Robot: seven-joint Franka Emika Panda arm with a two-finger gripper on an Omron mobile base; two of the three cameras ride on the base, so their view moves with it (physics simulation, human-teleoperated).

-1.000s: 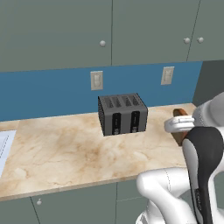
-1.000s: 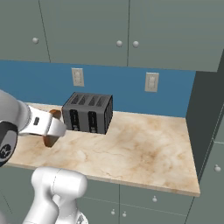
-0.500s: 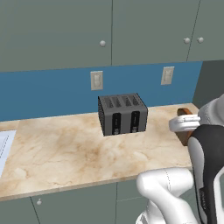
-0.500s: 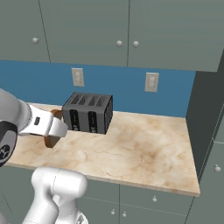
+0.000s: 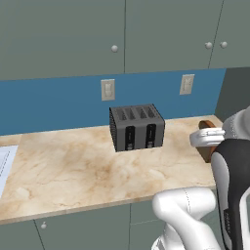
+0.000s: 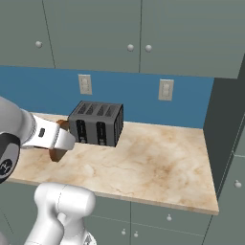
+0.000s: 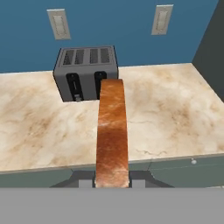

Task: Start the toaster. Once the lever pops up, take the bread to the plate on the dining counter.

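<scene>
Clamping the bread between its two dark fingertips, the gripper holds the slice edge-on to the hand camera, so the brown crust runs as a long strip straight up from the jaws toward the toaster. The jaws sit narrow, one tip on each broad face of the slice. In the left base view the bread shows as a brown sliver partly hidden behind the white wrist, held above the right part of the beige marble-look counter, well apart from the toaster and to its right. In the right base view the slice hangs below the wrist, near the toaster's front left corner yet not touching it, over the counter's near edge. The toaster stands upright on the counter near the blue backsplash, its four top slots empty as seen from the hand, its two black lever panels facing the robot. Two pale wall outlets are mounted on the backsplash above and behind it, and grey-green cabinet doors with round knobs hang overhead. The edge of a white sink shows at the counter's far left edge. No brand, label or readable writing shows on the toaster.
</scene>
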